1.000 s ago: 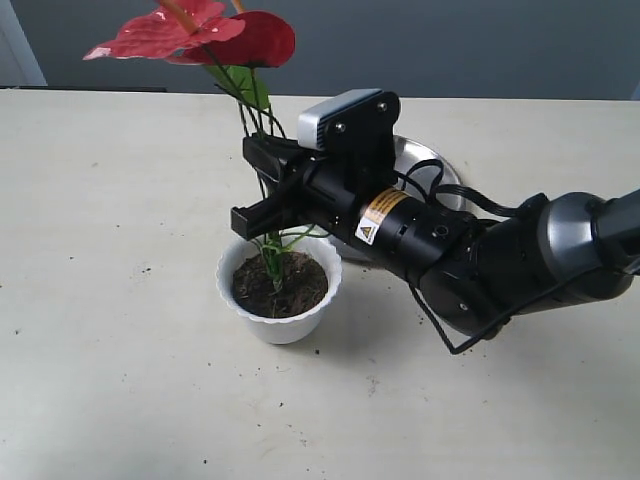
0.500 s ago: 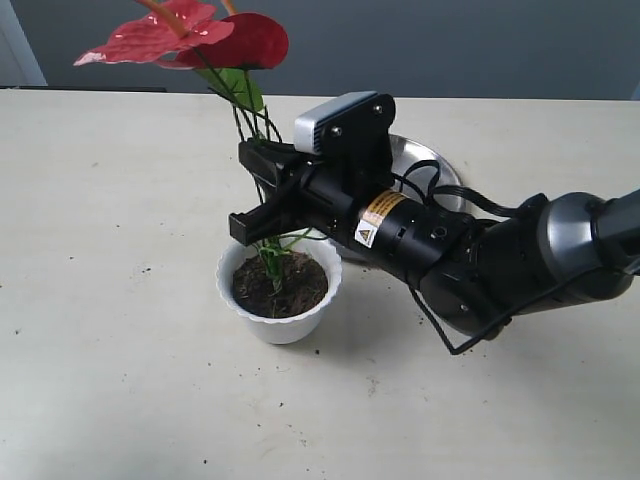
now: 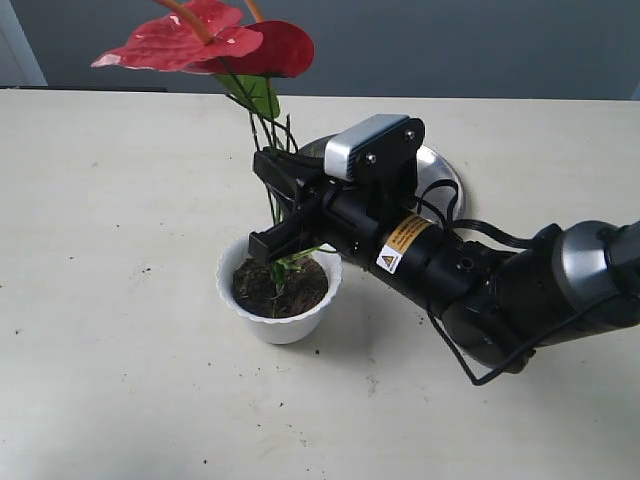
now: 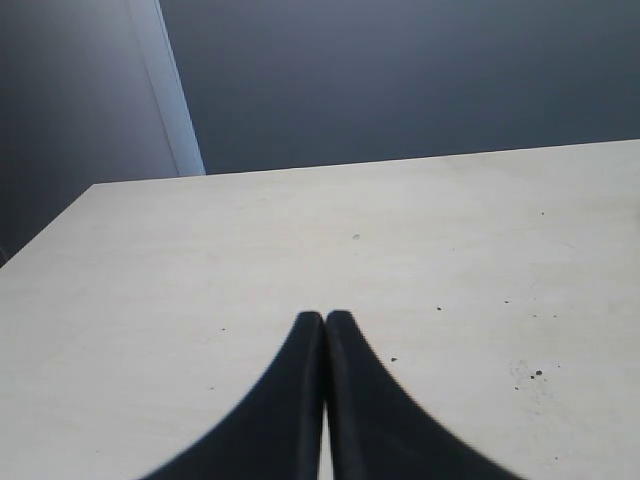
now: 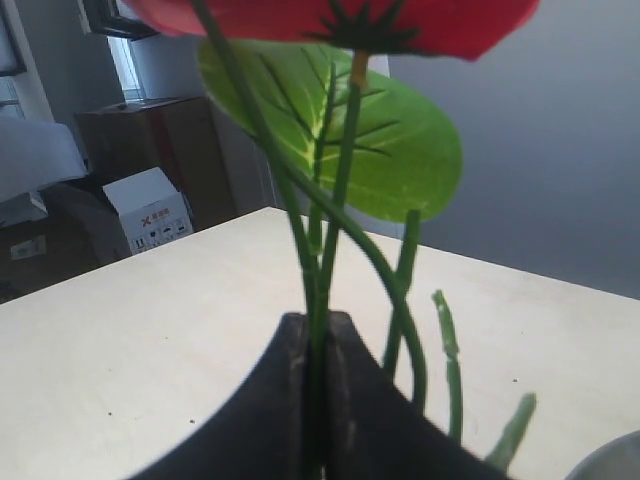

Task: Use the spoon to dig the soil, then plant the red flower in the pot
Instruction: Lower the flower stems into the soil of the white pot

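Observation:
The red flower point(image 3: 205, 42) stands with its thin green stems point(image 3: 272, 150) reaching down into the soil point(image 3: 280, 285) of the white pot point(image 3: 280, 318). My right gripper point(image 3: 266, 205) is shut on the stems just above the pot's rim. In the right wrist view the fingers point(image 5: 290, 400) of the right gripper point(image 5: 318, 325) pinch a stem point(image 5: 316, 290), with the green leaf point(image 5: 340, 130) and a red bloom point(image 5: 420, 20) above. My left gripper point(image 4: 325, 320) is shut on nothing over bare table. The spoon is out of view.
A round steel plate point(image 3: 445, 175) lies behind the right arm; its edge point(image 5: 615, 462) shows in the right wrist view. Stray soil crumbs point(image 3: 145, 268) dot the table point(image 3: 120, 380) around the pot. Boxes point(image 5: 150, 215) stand beyond the table's far edge.
My right gripper has shifted right and slightly down, still holding the stems. The blooms swung right with it. The stem ends stay in the soil.

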`<state>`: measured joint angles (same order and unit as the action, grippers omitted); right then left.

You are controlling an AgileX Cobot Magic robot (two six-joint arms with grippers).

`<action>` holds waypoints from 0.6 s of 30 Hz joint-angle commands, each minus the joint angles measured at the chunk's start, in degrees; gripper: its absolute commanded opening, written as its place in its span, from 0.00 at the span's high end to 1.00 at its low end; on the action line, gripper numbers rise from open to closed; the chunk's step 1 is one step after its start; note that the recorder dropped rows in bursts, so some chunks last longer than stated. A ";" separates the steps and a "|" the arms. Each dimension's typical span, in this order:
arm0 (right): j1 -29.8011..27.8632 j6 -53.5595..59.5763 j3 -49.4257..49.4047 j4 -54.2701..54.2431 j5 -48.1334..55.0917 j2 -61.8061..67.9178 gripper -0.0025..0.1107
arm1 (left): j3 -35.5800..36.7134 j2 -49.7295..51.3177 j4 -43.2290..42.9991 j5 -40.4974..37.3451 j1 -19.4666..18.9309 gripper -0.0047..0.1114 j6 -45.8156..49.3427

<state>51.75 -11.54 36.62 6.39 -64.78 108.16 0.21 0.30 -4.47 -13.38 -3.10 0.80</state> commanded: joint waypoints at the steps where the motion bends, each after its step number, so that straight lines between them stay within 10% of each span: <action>1: 0.38 -0.74 -2.23 2.87 12.97 2.31 0.98 | -0.21 -0.30 0.44 0.08 0.41 0.96 -0.22; 18: 0.38 -2.75 -2.01 5.57 14.19 2.31 0.98 | -0.21 -0.30 0.44 0.08 0.41 0.96 -0.22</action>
<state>51.75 -13.00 36.62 7.78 -64.78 108.16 0.21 0.30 -4.47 -13.38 -3.10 0.80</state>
